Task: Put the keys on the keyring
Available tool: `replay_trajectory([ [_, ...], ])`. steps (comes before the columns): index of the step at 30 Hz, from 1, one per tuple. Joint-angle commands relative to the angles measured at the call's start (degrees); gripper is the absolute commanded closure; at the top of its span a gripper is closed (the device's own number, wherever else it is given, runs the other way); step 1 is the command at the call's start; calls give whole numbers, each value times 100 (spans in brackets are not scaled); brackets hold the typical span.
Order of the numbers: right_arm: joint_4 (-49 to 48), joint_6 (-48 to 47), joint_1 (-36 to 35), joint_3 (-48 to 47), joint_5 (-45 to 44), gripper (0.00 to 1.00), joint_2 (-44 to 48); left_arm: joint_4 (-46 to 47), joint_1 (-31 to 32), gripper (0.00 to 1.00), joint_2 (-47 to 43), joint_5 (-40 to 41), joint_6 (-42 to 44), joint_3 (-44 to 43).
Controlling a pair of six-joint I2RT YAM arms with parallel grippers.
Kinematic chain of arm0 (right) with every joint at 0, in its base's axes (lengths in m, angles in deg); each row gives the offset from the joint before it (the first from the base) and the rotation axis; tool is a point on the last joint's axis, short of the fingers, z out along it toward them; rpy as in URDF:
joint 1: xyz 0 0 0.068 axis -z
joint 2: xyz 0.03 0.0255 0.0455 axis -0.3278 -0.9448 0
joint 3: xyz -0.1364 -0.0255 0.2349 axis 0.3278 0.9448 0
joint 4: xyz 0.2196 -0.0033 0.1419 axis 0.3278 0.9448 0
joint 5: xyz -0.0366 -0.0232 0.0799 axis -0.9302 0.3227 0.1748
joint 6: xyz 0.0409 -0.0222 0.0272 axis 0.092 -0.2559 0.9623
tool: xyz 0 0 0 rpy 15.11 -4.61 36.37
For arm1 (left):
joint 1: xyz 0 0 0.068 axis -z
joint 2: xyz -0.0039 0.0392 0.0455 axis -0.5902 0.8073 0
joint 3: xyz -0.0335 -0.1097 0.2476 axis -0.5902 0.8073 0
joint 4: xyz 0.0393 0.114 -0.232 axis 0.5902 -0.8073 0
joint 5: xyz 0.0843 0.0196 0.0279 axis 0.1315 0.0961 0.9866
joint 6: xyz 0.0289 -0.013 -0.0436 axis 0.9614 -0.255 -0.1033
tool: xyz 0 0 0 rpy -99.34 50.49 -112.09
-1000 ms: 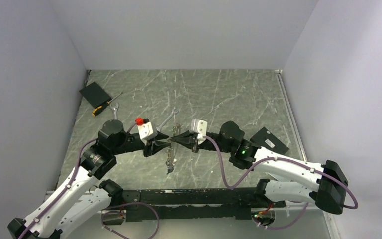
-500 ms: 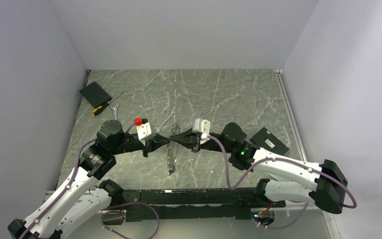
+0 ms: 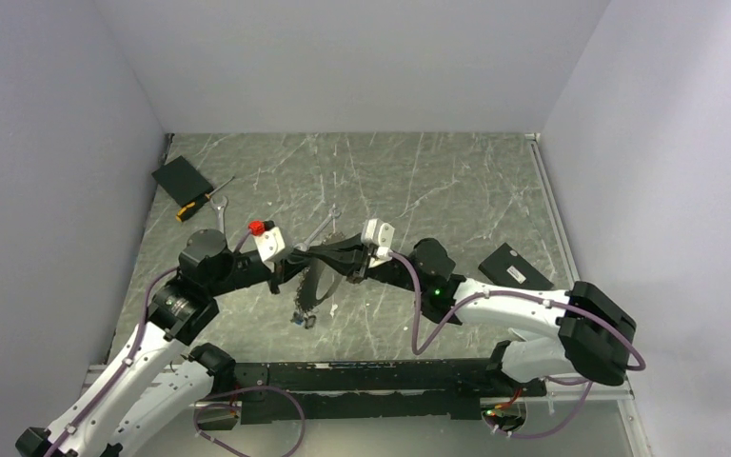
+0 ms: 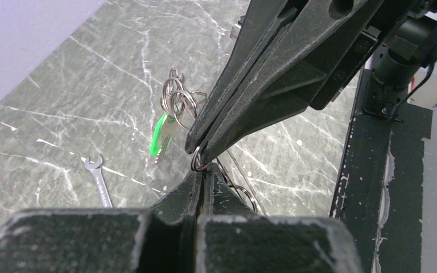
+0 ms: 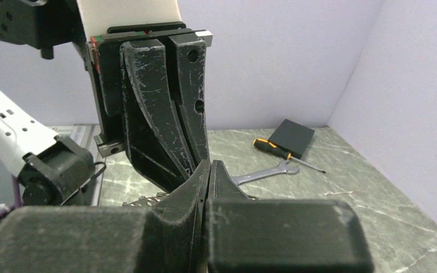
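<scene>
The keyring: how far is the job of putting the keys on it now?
Done: one green key looks hung among the loops of the keyring. In hand: left gripper and right gripper, both shut, pinch the keyring tip to tip above the table. Left: no other key shows clearly, so how many remain I cannot tell.

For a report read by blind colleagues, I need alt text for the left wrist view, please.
Two shut hands meet tip to tip: the left hand from below, the right hand from upper right, both pinching the keyring. A green key hangs from it on the left; a spanner lies on the marble table below.
</scene>
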Motion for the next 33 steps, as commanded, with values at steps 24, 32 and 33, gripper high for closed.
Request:
replay_trajectory([
  [24,-2072,32,-42,665,-186,100,-265,53,-56,44,-539,69,69,-24],
  [32,-1128,121,146,891,642,100,507,412,-123,60,-695,-640,-14,32],
  [33,-1080,127,152,897,665,100,572,491,-133,62,-714,-750,-62,42],
])
